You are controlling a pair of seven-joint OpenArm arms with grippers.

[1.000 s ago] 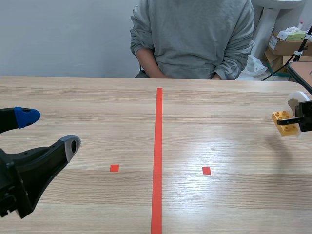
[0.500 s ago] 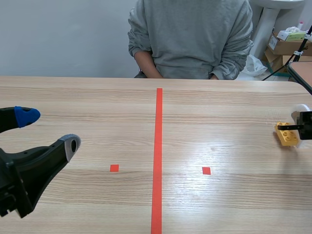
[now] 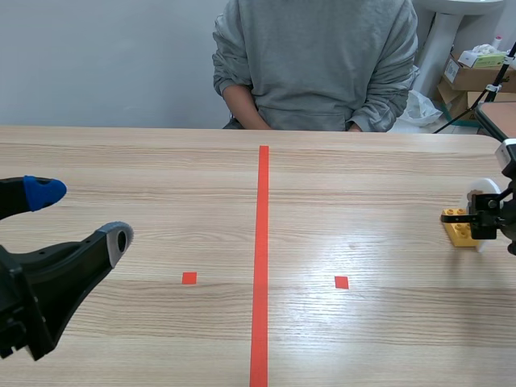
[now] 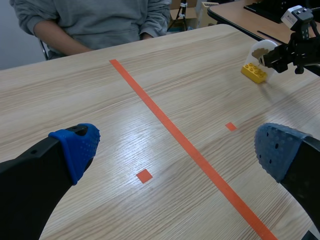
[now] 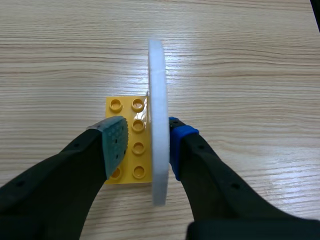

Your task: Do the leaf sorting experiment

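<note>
A white disc (image 5: 158,125) stands on edge against the side of a yellow studded brick (image 5: 134,150). My right gripper (image 5: 146,145) is opening, letting go of the disc, above the brick. In the scene view the brick (image 3: 459,228) and disc (image 3: 486,190) are at the table's far right edge, with the right gripper (image 3: 486,222) low over the wood. From the left wrist view the brick (image 4: 254,73) and disc (image 4: 263,51), which has a brown patch on its face, lie far ahead. My left gripper (image 3: 81,216) hangs open over the table's left side, holding nothing.
A red tape line (image 3: 261,258) runs down the table's middle, with a small red square (image 3: 189,278) on the left and another (image 3: 341,282) on the right. A person in a grey sweatshirt (image 3: 318,60) sits across the table. Boxes (image 3: 472,72) stand behind on the right.
The right gripper has brought the disc and yellow brick lower and a little leftward onto the table area; the brick tilted midway and is level now. The left arm has not moved.
</note>
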